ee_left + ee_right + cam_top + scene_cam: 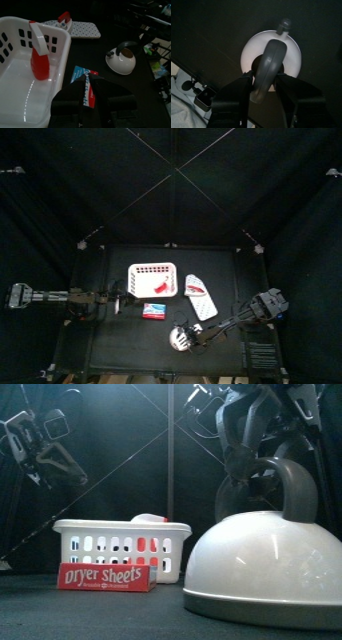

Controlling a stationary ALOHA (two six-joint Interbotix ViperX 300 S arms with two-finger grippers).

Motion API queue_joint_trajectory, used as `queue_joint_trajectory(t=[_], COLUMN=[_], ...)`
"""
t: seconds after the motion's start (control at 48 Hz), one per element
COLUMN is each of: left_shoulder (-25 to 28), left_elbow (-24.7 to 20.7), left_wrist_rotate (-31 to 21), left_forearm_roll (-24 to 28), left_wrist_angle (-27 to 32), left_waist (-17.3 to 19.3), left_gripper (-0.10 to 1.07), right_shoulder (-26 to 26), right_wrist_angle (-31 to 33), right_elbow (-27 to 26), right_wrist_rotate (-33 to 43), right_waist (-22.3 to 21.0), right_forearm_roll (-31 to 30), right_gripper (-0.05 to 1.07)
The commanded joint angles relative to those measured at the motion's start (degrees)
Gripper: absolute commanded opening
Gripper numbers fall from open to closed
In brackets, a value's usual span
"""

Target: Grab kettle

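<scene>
Black curtained pen, small black bench (127, 333). Left tool (112, 300): resting beside white perforated basket (154, 279); jaw state cannot be told. Dryer-sheets box (154, 310): before basket. Kettle (183, 337): front right of bench, round, pale silvery body, dark arched handle, upright. Right tool (264, 80): jaws spread, straddling the handle, one each side.

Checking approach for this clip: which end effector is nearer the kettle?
Right. The right end effector straddles the handle of the kettle, jaws on either side of it. The left end effector sits apart, beside the basket.
</scene>
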Motion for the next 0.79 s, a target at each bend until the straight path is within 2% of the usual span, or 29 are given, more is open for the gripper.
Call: queue_joint_trajectory(t=[0.0,0.5,0.771], left_shoulder=[0.18,0.18,0.18], left_elbow=[-0.7,-0.53,-0.35], left_wrist_rotate=[0.09,0.09,0.09], left_forearm_roll=[0.0,0.0,-0.09], left_wrist_angle=[-0.18,-0.18,-0.18], left_waist=[-0.09,-0.09,-0.09], left_gripper=[0.6,0.6,0.6], right_shoulder=[-0.88,-6.5,-6.86], right_wrist_angle=[0.09,2.37,2.46], right_elbow=[0.0,-0.09,0.35], right_wrist_rotate=[-0.09,-1.23,-1.32], right_waist=[-0.62,-0.26,-0.35], right_forearm_roll=[-0.18,-3.87,-4.48], right_gripper=[0.68,0.65,0.65])
